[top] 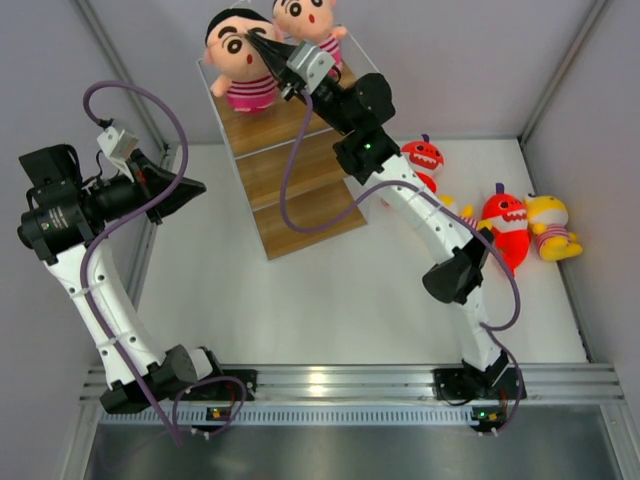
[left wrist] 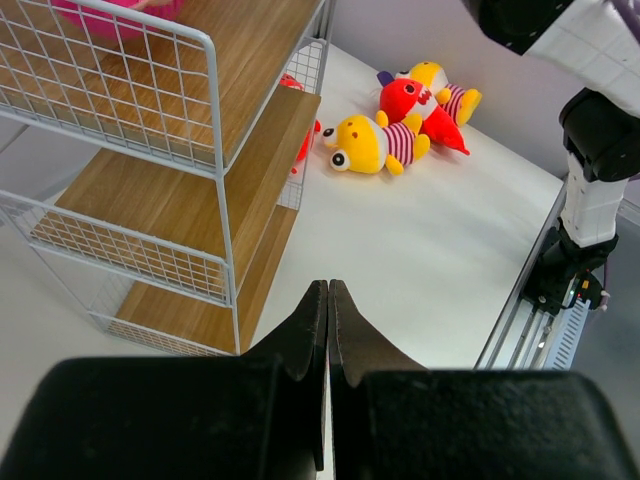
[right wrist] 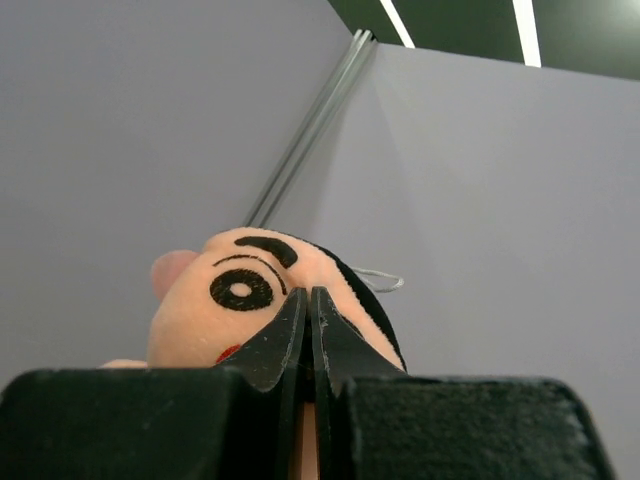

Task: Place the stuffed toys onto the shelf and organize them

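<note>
We see the shelf, three light wooden boards in a thin white wire frame, standing toward the far side of the white table. On its top board sit two boy dolls side by side. The left boy doll has a big peach head, black hair, thick brows, an open red mouth and a pink striped outfit, and the right boy doll looks the same. The right gripper reaches over the shelf with its fingers pressed together, tips right at the left boy doll's face; we cannot tell whether any fabric is caught between them. The other toys lie on the table to the right of the shelf. A red shark with white teeth lies close to the shelf, then a yellow doll in a striped shirt, then a second red shark just beside a second yellow doll. The left gripper, fingers pressed together on nothing, hovers left of the shelf.
</note>
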Motion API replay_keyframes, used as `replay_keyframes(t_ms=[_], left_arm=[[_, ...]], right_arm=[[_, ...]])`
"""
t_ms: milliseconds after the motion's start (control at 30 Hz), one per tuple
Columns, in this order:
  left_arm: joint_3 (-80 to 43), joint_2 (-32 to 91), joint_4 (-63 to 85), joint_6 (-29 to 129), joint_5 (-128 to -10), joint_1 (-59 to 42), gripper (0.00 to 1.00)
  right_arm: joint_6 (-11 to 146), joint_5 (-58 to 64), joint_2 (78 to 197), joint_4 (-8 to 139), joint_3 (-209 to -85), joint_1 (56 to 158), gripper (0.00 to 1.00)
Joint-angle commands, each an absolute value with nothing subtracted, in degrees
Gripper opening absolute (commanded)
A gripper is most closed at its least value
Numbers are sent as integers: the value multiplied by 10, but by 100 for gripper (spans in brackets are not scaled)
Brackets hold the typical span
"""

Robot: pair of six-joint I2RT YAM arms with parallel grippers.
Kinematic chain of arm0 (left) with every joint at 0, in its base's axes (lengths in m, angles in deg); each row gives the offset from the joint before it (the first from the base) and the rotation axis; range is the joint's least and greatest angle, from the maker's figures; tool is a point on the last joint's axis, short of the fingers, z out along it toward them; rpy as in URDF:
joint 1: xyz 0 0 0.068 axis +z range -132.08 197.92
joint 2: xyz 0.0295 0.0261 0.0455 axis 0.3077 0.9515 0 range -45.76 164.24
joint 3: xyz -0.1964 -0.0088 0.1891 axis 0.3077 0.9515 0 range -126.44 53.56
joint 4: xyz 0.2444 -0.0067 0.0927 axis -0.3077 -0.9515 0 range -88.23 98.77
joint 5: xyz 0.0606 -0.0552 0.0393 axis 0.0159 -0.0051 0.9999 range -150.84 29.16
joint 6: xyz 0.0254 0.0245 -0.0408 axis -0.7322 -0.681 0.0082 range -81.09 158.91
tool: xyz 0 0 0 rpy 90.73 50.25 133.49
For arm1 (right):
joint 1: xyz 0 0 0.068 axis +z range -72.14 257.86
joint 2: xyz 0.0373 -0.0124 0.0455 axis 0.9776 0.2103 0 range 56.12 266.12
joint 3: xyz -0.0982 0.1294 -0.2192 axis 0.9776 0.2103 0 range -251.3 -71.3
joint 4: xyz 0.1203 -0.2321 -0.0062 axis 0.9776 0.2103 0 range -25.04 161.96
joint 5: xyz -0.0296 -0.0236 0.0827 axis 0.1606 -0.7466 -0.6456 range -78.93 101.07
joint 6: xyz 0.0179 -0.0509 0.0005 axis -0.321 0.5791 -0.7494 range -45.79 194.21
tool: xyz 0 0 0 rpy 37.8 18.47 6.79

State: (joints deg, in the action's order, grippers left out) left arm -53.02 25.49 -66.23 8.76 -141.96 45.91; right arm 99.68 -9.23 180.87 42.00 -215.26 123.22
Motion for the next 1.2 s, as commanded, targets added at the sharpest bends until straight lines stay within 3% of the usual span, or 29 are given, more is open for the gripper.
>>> replay_keyframes(t_ms=[0, 567, 667, 800, 933, 1167], left_arm=[[-542, 249, -648, 80, -1426, 462, 1], [-533, 240, -647, 74, -1420, 462, 1], [-529, 240, -648, 74, -1422, 462, 1], [-524, 239, -647, 73, -1426, 462, 1], [-521, 240, -647, 71, -1428, 462, 1], [-517, 243, -647, 69, -1433, 461, 2]], right_arm=[[1036, -107, 1757, 434, -2159, 1244, 0], [1034, -125, 1834, 431, -2184, 1221, 2], [1023, -113, 1843, 412, -2183, 1219, 16], [1001, -95, 1846, 386, -2184, 1220, 47], [1006, -91, 1844, 381, -2185, 1225, 55], [1011, -95, 1825, 386, -2178, 1232, 58]])
